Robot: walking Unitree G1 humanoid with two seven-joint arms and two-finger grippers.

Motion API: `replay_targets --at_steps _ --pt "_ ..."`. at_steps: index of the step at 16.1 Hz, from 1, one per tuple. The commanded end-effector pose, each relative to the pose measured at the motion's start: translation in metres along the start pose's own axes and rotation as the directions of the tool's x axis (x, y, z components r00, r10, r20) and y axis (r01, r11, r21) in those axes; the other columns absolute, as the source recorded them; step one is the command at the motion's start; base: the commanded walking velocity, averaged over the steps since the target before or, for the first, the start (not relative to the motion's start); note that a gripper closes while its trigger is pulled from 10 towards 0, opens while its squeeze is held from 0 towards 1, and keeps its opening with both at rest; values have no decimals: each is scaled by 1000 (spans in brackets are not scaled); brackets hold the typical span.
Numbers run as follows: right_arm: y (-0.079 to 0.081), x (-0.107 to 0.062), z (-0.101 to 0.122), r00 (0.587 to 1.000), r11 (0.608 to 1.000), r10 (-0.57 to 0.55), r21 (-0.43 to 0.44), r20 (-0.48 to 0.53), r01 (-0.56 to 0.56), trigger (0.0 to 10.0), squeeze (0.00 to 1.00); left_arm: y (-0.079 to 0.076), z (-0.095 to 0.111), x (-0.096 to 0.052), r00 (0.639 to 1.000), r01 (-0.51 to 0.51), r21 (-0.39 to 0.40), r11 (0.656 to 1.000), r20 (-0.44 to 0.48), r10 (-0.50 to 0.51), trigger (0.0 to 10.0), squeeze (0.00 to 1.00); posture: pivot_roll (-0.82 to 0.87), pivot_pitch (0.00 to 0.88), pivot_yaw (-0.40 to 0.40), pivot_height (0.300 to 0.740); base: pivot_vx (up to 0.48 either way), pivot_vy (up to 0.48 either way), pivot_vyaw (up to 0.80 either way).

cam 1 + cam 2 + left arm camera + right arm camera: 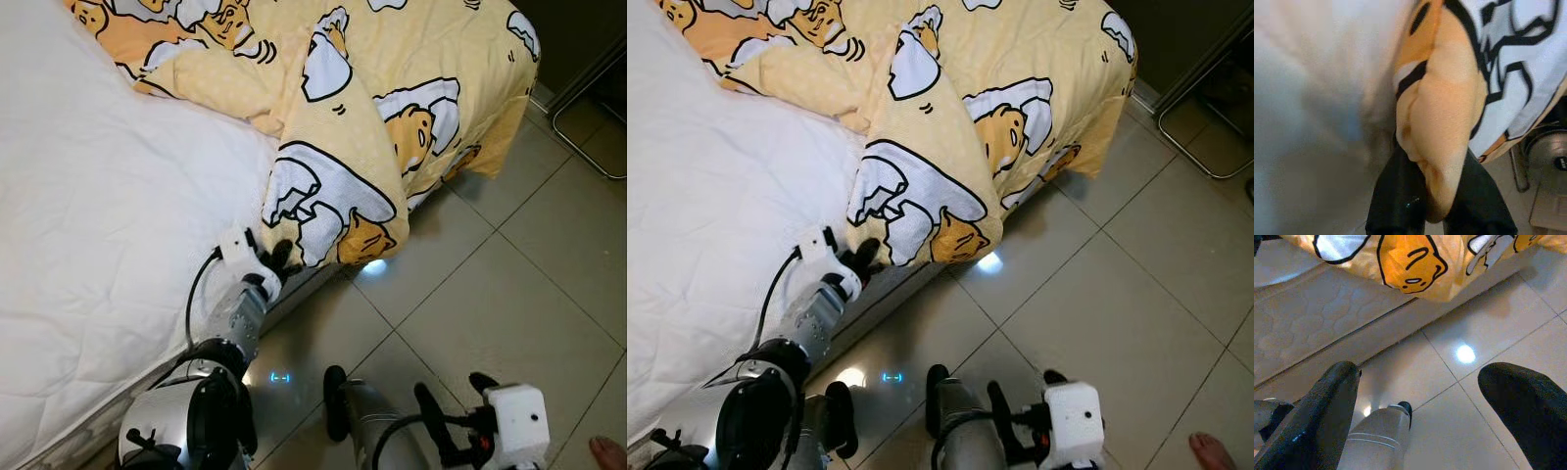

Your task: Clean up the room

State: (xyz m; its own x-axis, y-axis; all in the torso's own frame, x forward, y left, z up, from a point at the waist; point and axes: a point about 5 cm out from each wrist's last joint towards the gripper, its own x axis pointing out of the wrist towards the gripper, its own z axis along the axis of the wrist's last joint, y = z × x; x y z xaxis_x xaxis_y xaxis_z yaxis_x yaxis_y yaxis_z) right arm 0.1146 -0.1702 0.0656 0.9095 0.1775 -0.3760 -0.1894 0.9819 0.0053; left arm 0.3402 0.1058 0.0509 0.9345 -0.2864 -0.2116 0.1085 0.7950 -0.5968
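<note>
A yellow blanket [343, 117] printed with cartoon egg figures lies rumpled over the far end of a bed with a white sheet [88, 225]. One corner of the blanket hangs over the bed's near edge. My left gripper [277, 259] is at that corner, shut on a fold of the blanket [1437, 142], which sits pinched between the two black fingers [1396, 196]. My right gripper [451, 406] hangs high over the tiled floor, open, with nothing between its fingers [1308, 416].
Pale glossy floor tiles [490, 284] run to the right of the bed. A metal chair frame [588, 127] stands at the far right. A person's bare toes [609, 452] show at the lower right corner. The mattress side [1327, 318] faces the right wrist.
</note>
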Motion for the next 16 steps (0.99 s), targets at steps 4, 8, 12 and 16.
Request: replay_targets --at_steps 4,8,12,16 --pt "-17 20 3 1000 1000 4 1 6 -4 10000 451 2 -11 -4 995 54 150 987 -88 -41 0 0 -219 239 -68 736 0 0 0" --pt "-30 36 24 996 1000 -8 6 85 7 10000 447 10 -20 -13 982 137 330 934 -170 -84 0 0 -194 202 -55 736 0 0 0" --pt "-35 43 31 994 1000 -3 15 110 1 10000 451 6 -33 -22 932 338 489 804 -296 -212 0 0 -177 187 -50 736 0 0 0" --pt "-37 45 32 994 1000 15 11 110 -16 10000 447 2 -51 -34 822 552 508 661 -463 -332 0 0 -171 193 -50 736 0 0 0"
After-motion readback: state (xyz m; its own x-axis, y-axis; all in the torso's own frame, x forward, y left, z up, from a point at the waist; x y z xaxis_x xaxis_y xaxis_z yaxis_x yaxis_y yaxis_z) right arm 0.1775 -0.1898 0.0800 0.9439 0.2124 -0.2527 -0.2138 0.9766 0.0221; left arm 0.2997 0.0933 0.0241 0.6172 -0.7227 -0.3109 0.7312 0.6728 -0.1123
